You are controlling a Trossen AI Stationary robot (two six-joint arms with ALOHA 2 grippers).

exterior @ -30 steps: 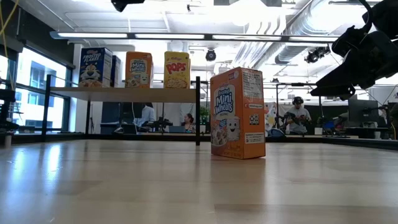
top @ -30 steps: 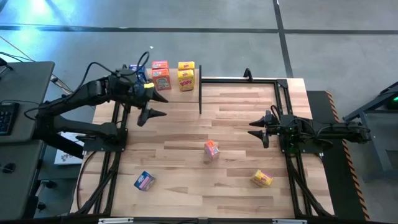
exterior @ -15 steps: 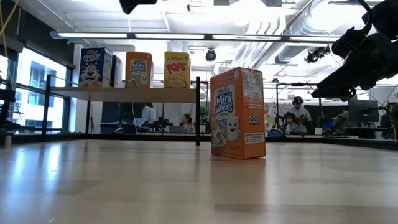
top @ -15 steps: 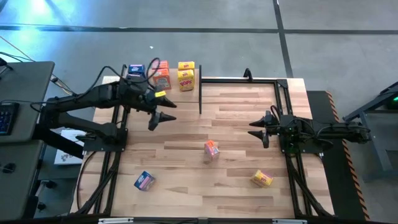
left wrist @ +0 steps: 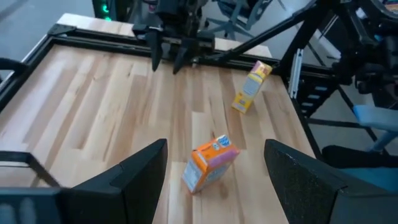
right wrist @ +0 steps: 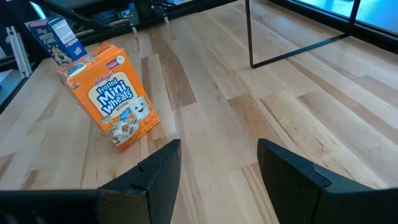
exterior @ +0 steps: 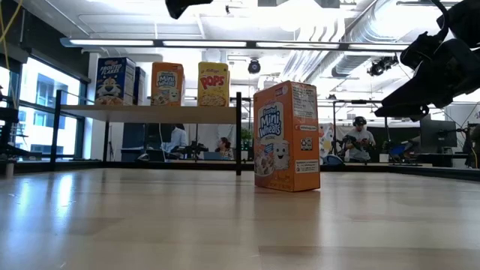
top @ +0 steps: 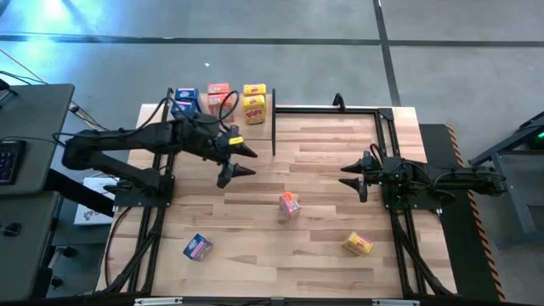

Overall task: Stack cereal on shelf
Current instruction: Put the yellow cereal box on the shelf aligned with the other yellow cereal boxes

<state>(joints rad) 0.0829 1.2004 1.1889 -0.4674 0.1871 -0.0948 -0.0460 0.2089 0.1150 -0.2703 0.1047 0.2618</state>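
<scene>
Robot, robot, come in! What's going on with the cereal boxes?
Left gripper open, empty, above table. Right gripper open, parked. Orange cardboard cereal box upright mid-table, nothing blocking it.

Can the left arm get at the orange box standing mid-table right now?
Probably yes. The left gripper is open, carries nothing, and the orange box stands upright on bare tabletop with nothing between them.

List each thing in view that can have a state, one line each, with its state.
Left end effector: open, empty, above the table.
Right end effector: open, empty, waiting at the right edge.
Shelf: holds upright boxes, blue, orange, yellow.
Orange box: upright on the table, mid-table.
Blue box: on the table, not shelved.
Yellow box: on the table, not shelved.
</scene>
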